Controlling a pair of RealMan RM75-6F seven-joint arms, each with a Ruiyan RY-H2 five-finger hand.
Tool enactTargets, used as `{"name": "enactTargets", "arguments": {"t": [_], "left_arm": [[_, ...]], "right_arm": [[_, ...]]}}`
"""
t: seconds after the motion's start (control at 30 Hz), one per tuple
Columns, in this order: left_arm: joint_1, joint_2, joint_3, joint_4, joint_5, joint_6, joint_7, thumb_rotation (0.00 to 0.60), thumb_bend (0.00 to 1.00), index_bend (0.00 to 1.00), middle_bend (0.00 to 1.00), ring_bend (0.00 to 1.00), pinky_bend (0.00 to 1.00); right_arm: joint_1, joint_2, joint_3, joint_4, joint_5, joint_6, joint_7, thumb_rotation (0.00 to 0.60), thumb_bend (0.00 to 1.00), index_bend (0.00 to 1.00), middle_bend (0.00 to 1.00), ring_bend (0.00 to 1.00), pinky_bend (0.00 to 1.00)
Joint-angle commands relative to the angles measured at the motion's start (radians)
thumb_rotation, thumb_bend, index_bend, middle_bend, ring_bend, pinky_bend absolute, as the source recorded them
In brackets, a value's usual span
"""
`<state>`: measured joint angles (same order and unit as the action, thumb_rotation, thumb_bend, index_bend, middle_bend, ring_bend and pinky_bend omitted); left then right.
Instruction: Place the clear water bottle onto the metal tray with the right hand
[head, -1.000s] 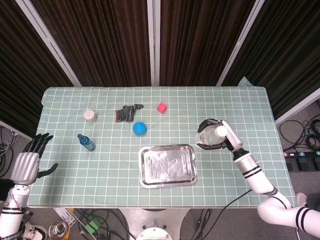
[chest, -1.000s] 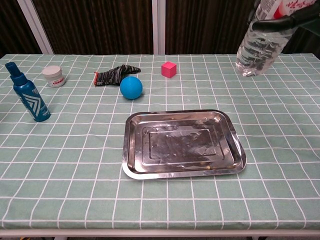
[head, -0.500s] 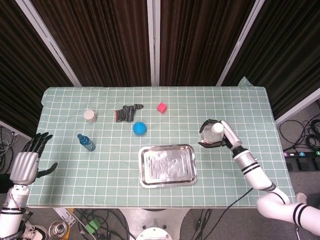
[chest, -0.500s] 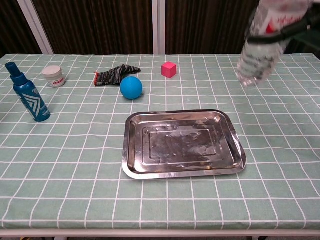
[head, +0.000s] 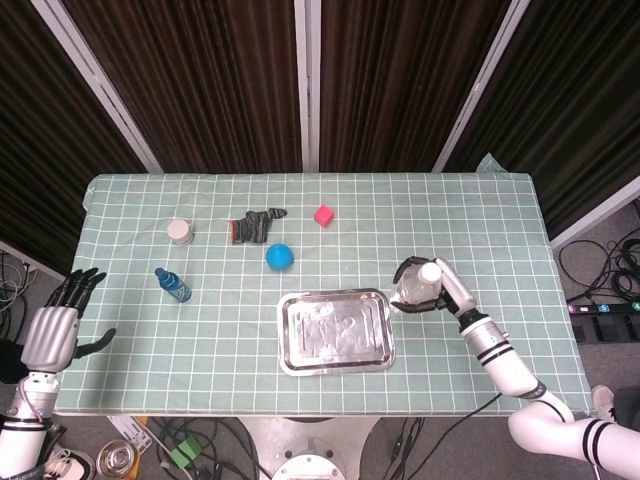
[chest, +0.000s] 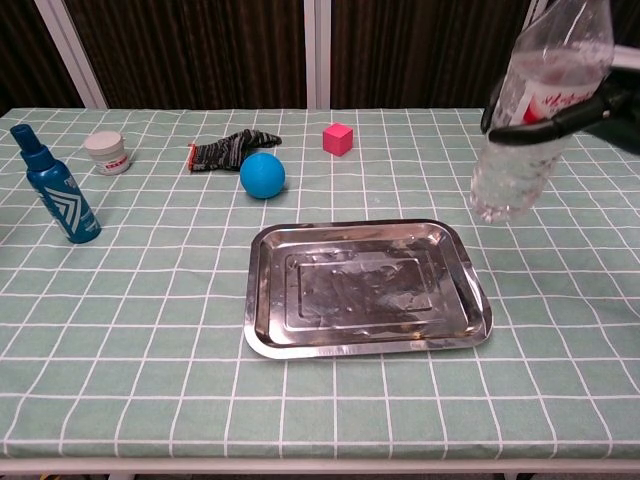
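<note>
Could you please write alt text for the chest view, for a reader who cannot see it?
The right hand holds a clear water bottle in the air, just right of an empty metal tray on a green checked tablecloth. Farther back lie a blue ball, pink cube and blue spray bottle.

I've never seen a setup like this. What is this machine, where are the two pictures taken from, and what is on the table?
It is a robot with two arms ending in human-like hands. One picture looks down from its head, the other forward from its chest. The right hand grips a clear plastic water bottle in the air, beside a shiny metal tray on the green checked tablecloth. The left hand holds nothing, fingers spread, at the table's edge. Also there: a blue spray bottle, small white jar, dark glove, blue ball and pink cube.
</note>
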<state>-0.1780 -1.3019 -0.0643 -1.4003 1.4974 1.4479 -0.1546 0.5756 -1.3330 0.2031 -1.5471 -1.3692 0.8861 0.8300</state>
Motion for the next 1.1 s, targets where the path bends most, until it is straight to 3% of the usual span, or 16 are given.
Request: {"name": "enactTargets", "arguments": {"t": [0.03, 0.17, 0.37, 0.5, 0.7, 0.77, 0.87, 1.0, 1.1], "left_arm": [[-0.002, -0.002, -0.003, 0.001, -0.001, -0.001, -0.002, 0.600, 0.24, 0.16, 0.18, 0.09, 0.19], [0.001, -0.002, 0.001, 0.005, -0.003, -0.002, -0.002, 0.600, 0.24, 0.16, 0.18, 0.09, 0.19], [0.000, -0.008, 0.004, 0.006, -0.010, -0.015, 0.007, 0.600, 0.24, 0.16, 0.18, 0.09, 0.19], [-0.001, -0.012, 0.000, 0.009, -0.011, -0.013, 0.003, 0.600, 0.24, 0.16, 0.18, 0.09, 0.19], [-0.003, -0.025, 0.007, 0.035, -0.009, -0.025, -0.024, 0.600, 0.24, 0.16, 0.18, 0.09, 0.19], [-0.004, -0.030, 0.009, 0.040, -0.006, -0.027, -0.028, 0.600, 0.24, 0.16, 0.18, 0.09, 0.19], [-0.005, -0.035, 0.008, 0.043, -0.005, -0.026, -0.029, 0.600, 0.24, 0.16, 0.18, 0.09, 0.19], [-0.002, -0.030, 0.007, 0.037, -0.004, -0.017, -0.018, 0.600, 0.24, 0.16, 0.18, 0.09, 0.19], [-0.001, -0.022, 0.002, 0.031, -0.009, -0.014, -0.017, 0.600, 0.24, 0.16, 0.18, 0.09, 0.19]], "right_arm": [[-0.017, 0.016, -0.014, -0.004, -0.031, 0.100, -0.003, 0.600, 0.11, 0.78, 0.57, 0.34, 0.36], [0.021, -0.011, 0.009, -0.018, -0.002, 0.053, -0.011, 0.600, 0.11, 0.78, 0.57, 0.34, 0.36], [0.164, -0.137, 0.075, -0.043, 0.041, -0.060, -0.099, 0.600, 0.11, 0.78, 0.57, 0.34, 0.36], [0.101, -0.079, 0.052, -0.077, 0.045, 0.022, -0.164, 0.600, 0.11, 0.78, 0.57, 0.34, 0.36], [-0.054, 0.113, 0.001, -0.077, 0.050, 0.117, -0.081, 0.600, 0.11, 0.78, 0.57, 0.34, 0.36], [-0.078, 0.139, -0.006, -0.071, 0.041, 0.134, -0.055, 0.600, 0.11, 0.78, 0.57, 0.34, 0.36], [-0.060, 0.117, -0.012, -0.069, 0.021, 0.102, -0.036, 0.600, 0.11, 0.78, 0.57, 0.34, 0.36], [0.033, -0.004, 0.008, -0.068, 0.008, 0.018, -0.060, 0.600, 0.11, 0.78, 0.57, 0.34, 0.36], [0.036, -0.020, 0.016, -0.077, 0.008, 0.041, -0.099, 0.600, 0.11, 0.78, 0.57, 0.34, 0.36]]}}
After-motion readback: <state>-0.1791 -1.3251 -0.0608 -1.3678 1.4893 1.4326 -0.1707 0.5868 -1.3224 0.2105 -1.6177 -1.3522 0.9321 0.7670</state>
